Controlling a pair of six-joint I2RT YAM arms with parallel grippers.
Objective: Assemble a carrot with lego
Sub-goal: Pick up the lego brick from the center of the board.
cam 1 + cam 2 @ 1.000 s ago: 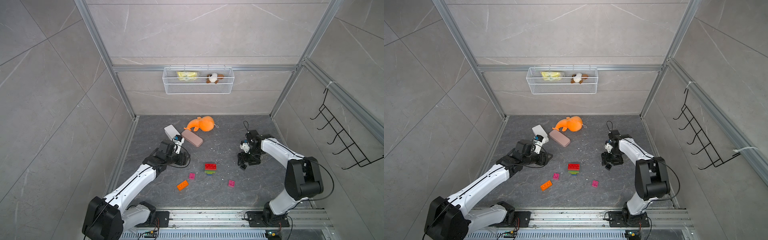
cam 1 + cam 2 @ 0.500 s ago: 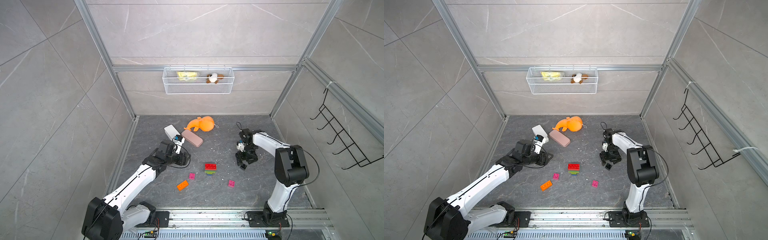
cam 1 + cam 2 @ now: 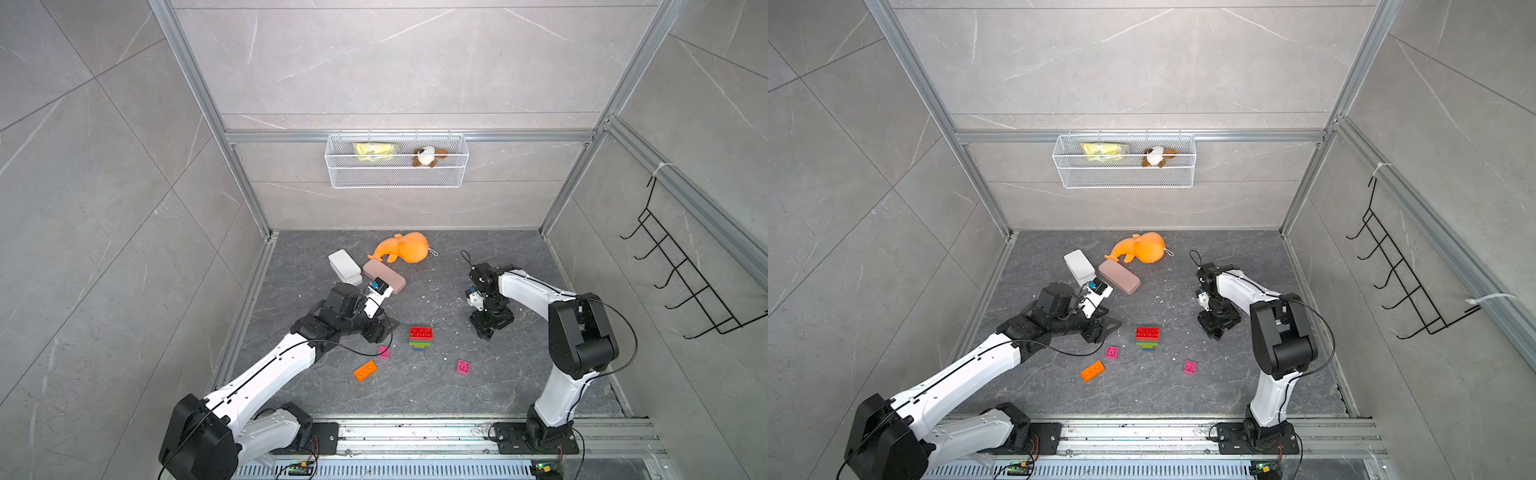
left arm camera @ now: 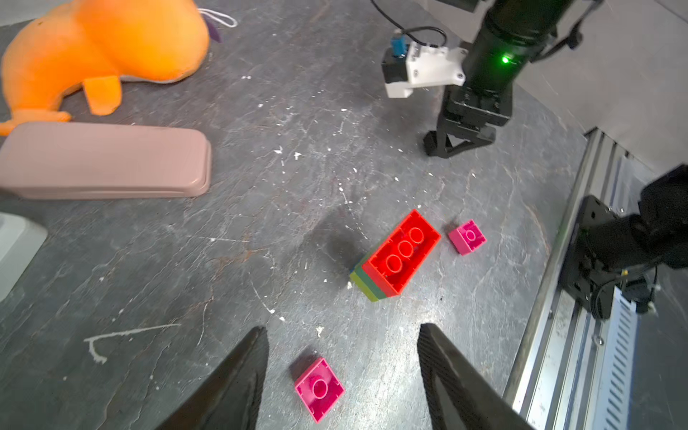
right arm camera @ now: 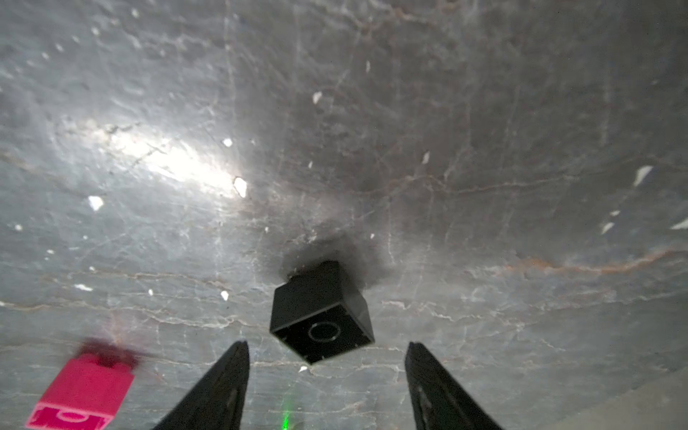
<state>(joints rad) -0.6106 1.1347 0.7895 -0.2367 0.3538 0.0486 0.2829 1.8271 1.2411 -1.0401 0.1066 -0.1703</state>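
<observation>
Your carrot (image 3: 420,337) sits mid-floor, between the two arms. Its red layer faces the cameras, with the green layers and blue tip showing at the near edge, and its long axis runs left to right. You can tell from here that it stands upright. The left gripper (image 3: 380,328) is the closer claw, just left of the stack. Its jaws are spread and hold nothing, and the left wrist view shows a pink brick (image 4: 319,387) lying loose on the floor in the gap between them. The move likely turns on that: the brick is already framed, but you still need to turn the claw down and line up before you drop and close. The right gripper (image 5: 327,344) stands farther off, to the right of the stack. It is also spread and empty, with a black brick (image 5: 322,312) just ahead of its tips. The orange brick (image 3: 365,370) lies near and left, and a second pink brick (image 3: 462,367) lies near and right.
</observation>
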